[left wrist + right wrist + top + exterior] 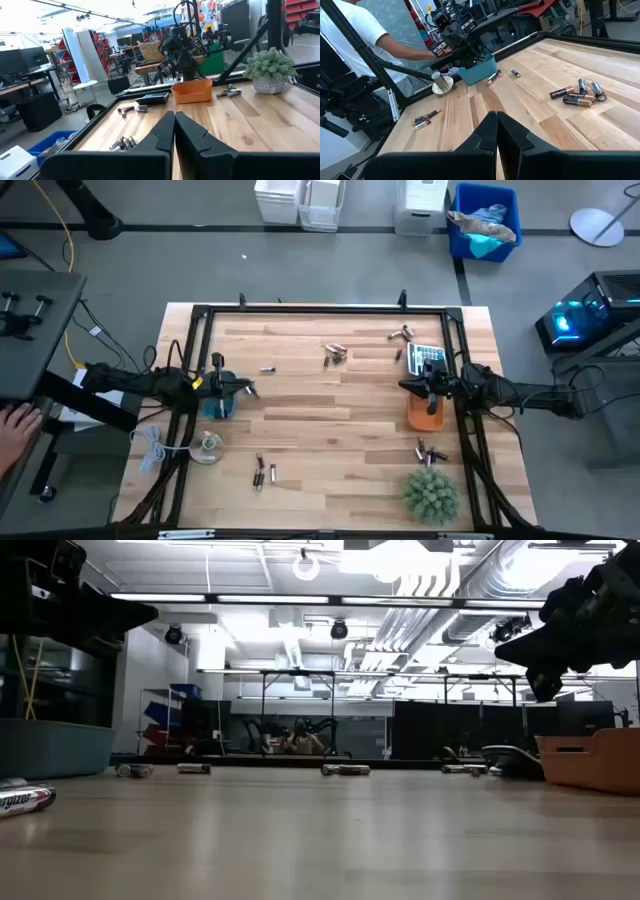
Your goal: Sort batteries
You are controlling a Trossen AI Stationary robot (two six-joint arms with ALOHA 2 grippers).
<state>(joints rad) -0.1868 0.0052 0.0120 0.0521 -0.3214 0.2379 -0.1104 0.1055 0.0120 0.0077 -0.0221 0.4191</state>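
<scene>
Both grippers have their fingers pressed together and hold nothing. Your left gripper (250, 390) hangs above the blue tray (216, 406) at the table's left side; your right gripper (408, 386) hangs above the orange tray (426, 416) at the right side, just beside the calculator (427, 358).

From there the batteries (335, 356) lie scattered in small groups on the wooden table (330, 430): a cluster near the far middle, a few by the far right corner, a few just past the orange tray toward the plant (431, 494), and some near the front left.

You should expect each cell to be light, rigid and smooth, a small metal-cased cylinder that will likely roll on the slick wood if nudged from the side. Grip one across its middle, fingers square to its length, not by the rounded ends. Where cells touch in a cluster, pick an outer one first.

The trays look like rigid plastic with low walls; the plant is bristly and soft.
</scene>
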